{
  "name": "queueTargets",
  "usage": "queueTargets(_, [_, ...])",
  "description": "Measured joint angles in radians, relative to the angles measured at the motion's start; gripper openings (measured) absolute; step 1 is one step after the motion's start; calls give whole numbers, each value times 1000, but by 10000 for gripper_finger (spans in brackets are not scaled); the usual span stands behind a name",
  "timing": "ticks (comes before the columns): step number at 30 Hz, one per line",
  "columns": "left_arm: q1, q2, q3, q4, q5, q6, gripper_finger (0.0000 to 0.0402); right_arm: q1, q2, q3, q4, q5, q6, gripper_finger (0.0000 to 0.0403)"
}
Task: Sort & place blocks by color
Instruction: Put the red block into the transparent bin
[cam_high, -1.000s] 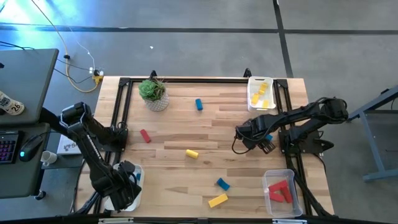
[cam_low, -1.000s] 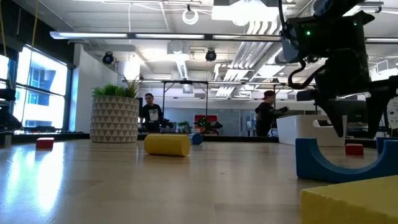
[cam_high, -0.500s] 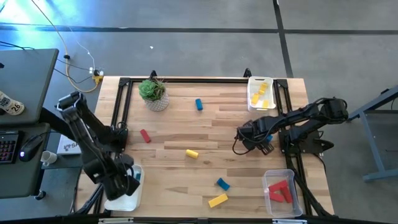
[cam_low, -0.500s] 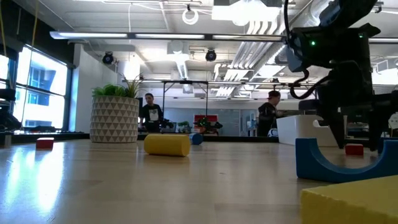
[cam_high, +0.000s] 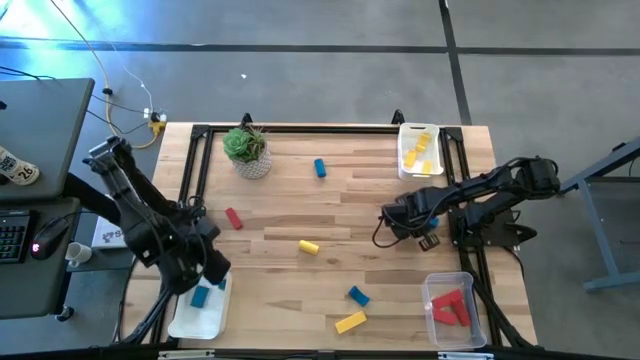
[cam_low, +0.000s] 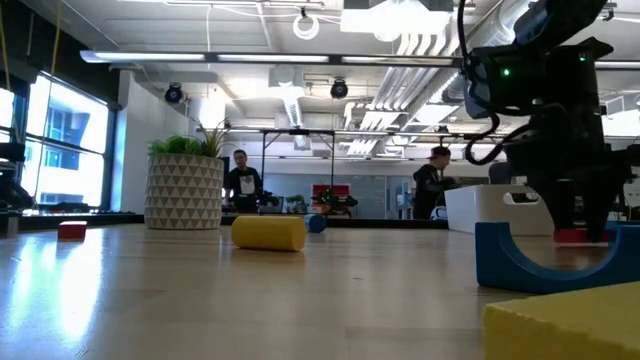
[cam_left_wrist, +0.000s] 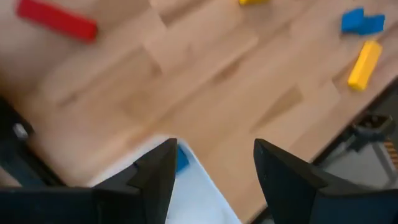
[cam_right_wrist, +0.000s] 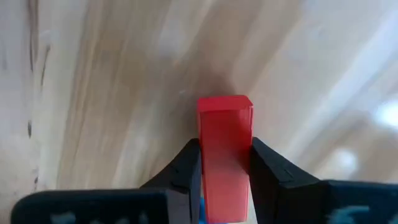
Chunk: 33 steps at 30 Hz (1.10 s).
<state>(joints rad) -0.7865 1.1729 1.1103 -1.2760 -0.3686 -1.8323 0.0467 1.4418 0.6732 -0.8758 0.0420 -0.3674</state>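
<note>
A: Near edge of the worktop (cam_high: 330, 200), closest to the low camera: what lies there?

B: A yellow bar (cam_high: 350, 321) and a blue arch block (cam_high: 358, 295), both loose on the wood. To one side the left gripper (cam_high: 205, 272) hovers above a white tray (cam_high: 196, 318) that holds two blue blocks (cam_high: 200, 296). Its jaws stand wide and carry nothing.

A: And the opposite near corner?

B: A clear tray (cam_high: 452, 309) holding red blocks (cam_high: 450, 306).

A: Mid-worktop?

B: A yellow cylinder (cam_high: 308, 246) and a red bar (cam_high: 233, 218) lie unsorted. On the right side, the right gripper (cam_right_wrist: 222, 171) is down at the surface, its jaws narrow and pressed against both sides of a flat-lying red block (cam_right_wrist: 224, 149), which appears to rest on the wood.

A: Far edge?

B: A blue cylinder (cam_high: 320, 168), a potted plant (cam_high: 246, 150), and a white tray (cam_high: 420, 150) with yellow blocks (cam_high: 423, 150).

A: Step in hand?

B: Judged from the layout, the grasp of a red block by the right arm, with sorting roughly half done.

A: What does the next move call for?

B: Probably a straight lift, then a carry toward the near right corner and a release over the clear tray. The grip sits low on a flat-lying block, so tilting is a small risk.
</note>
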Motion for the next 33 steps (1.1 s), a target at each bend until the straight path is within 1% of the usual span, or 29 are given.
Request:
queueTargets(6, [131,-30,0,-51,-55,203,200,0,0,75,-44,52,66,73])
queueTargets(10, [224,-29,0,-61,-90,354,200,0,0,149,-105,77,161,76])
queueTargets(14, [310,-29,0,-60,-119,524,200,0,0,232,-132,69,360,76])
queueTargets(19, [424,-29,0,-36,-122,748,200,0,0,341,-167,62,630,76])
queueTargets(22, [490,-29,0,-8,-122,890,200,0,0,412,-200,63,763,76])
queueTargets(28, [602,-26,0,112,-112,1182,200,3,-1,543,-298,62,991,76])
queueTargets(31, [653,-26,0,178,-107,1313,200,22,-1,598,-350,82,1101,76])
queueTargets(33, [688,-26,0,221,-78,1397,200,43,-1,629,-380,95,1177,76])
